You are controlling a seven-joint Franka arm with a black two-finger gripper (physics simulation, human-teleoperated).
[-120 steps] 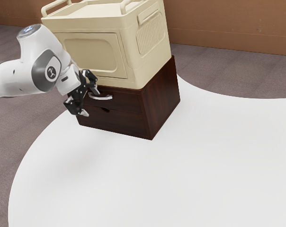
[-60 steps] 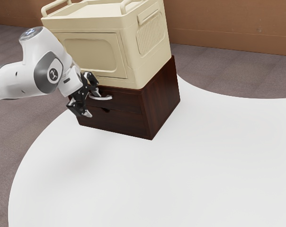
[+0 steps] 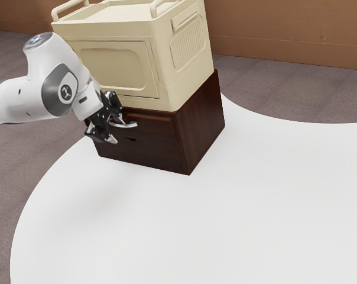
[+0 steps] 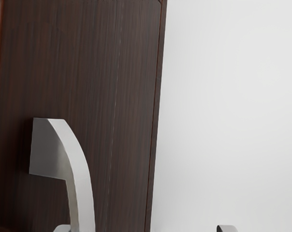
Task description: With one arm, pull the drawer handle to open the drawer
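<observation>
Reaching in from the exterior view's left, a white robot arm (image 3: 25, 102) brings its black two-finger gripper (image 3: 116, 131) to the front of a dark wooden cabinet (image 3: 203, 124). The gripper is spread open, clenched on nothing. The curved silver handle (image 3: 130, 125) lies between its two fingers (image 4: 227, 228), close beside one and well apart from the other; whether they touch, I cannot tell. The handle is fixed to the upper drawer (image 3: 156, 130), which appears slightly ajar, its reddish top edge standing a little forward of the cabinet. Below is the lower drawer (image 3: 152, 155). The cabinet sits on a white table (image 3: 226, 213) with a curved edge, and a cream-colored box (image 3: 165, 65) with rounded rails rests on top. Behind are a gray floor (image 3: 285, 94) and a brown wall (image 3: 285, 29).
</observation>
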